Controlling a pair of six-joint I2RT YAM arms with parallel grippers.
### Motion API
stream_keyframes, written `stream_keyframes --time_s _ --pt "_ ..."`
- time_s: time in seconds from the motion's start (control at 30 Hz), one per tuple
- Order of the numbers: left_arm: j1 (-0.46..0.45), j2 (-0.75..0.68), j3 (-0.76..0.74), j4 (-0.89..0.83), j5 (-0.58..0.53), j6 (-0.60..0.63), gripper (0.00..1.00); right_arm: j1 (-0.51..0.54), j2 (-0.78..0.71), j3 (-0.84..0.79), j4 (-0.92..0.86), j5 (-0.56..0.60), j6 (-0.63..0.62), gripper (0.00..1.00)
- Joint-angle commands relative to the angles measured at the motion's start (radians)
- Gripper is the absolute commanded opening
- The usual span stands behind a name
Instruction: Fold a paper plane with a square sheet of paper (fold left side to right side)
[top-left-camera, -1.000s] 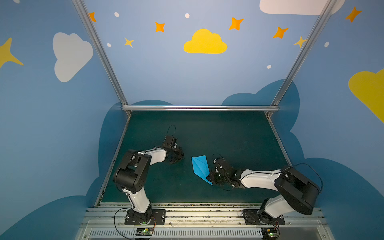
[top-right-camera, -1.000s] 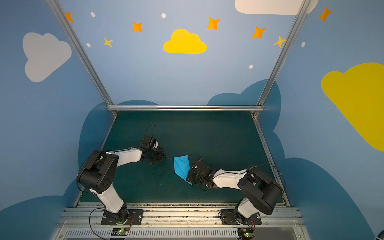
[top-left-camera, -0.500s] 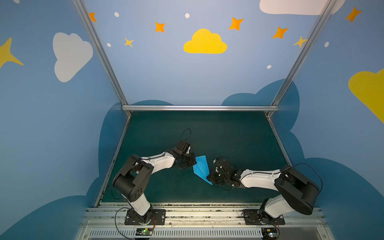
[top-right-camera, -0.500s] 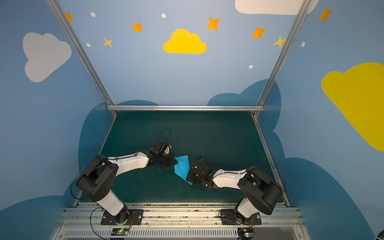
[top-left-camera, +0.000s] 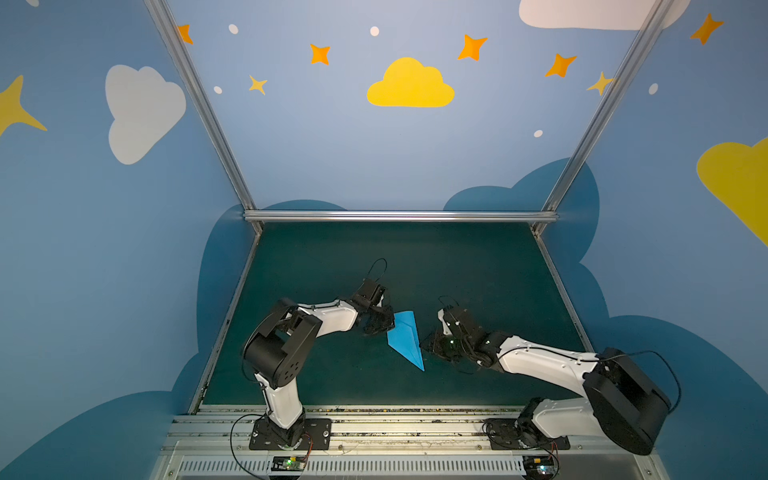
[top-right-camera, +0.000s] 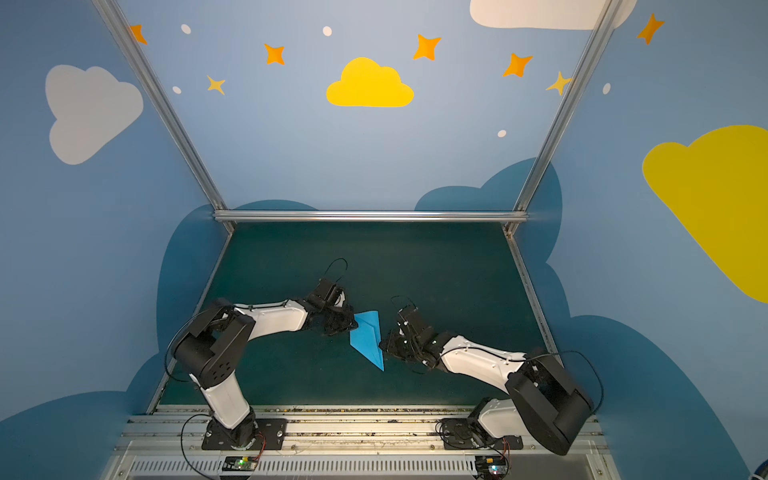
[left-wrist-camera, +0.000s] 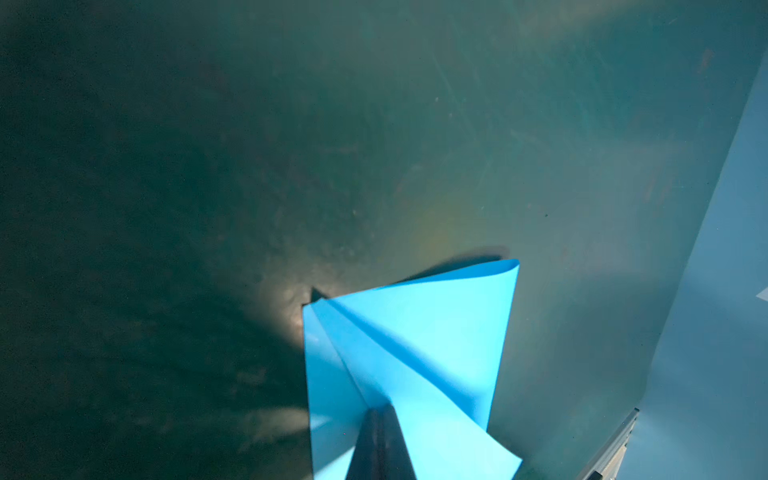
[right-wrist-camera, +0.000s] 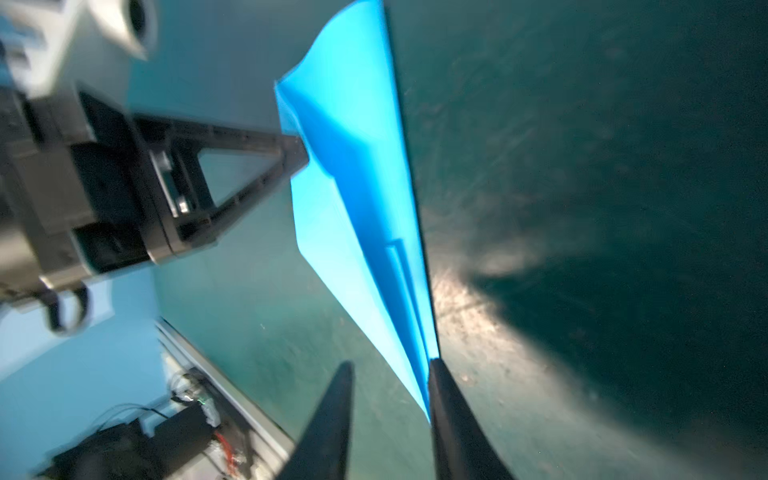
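Open mat lies behind the paper plane; left gripper and right gripper flank its sides.

1. One sky-blue paper plane.
2. One table lies under the paper plane.
3. Two arms, left arm and right arm, flank the paper plane.
4. Two tools, left tool and right tool, sit beside it.

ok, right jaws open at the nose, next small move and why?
Probably draw the right gripper straight back off the paper plane: its jaws stand open, the nose edge against one finger, and the shut left gripper bears on the wide end, so it should stay put.
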Motion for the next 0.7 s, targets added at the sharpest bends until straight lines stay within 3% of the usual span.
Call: stream_keyframes --time_s 0.0,0.2,0.4,0.6,0.67 --pt "-0.002 0.033 0.007 -0.016 -0.017 0.012 0.04 -0.034 -0.007 -0.034 -0.01 -0.054 -0.059 0.44" --pt "0.0 0.036 0.002 -0.02 -0.023 0.02 0.04 -0.035 -0.016 -0.1 0.063 -0.132 -0.06 0.5" --pt "-0.001 0.031 -0.001 -0.022 -0.027 0.022 0.04 0.001 -0.075 -0.215 0.135 -0.121 0.022 0.51" --pt "-0.002 0.03 0.004 -0.017 -0.019 0.022 0.04 0.006 -0.048 -0.204 0.149 -0.095 0.015 0.51" --pt "-0.002 0.003 0.003 -0.018 -0.015 0.02 0.09 0.001 -0.035 -0.181 0.141 -0.095 0.001 0.52"
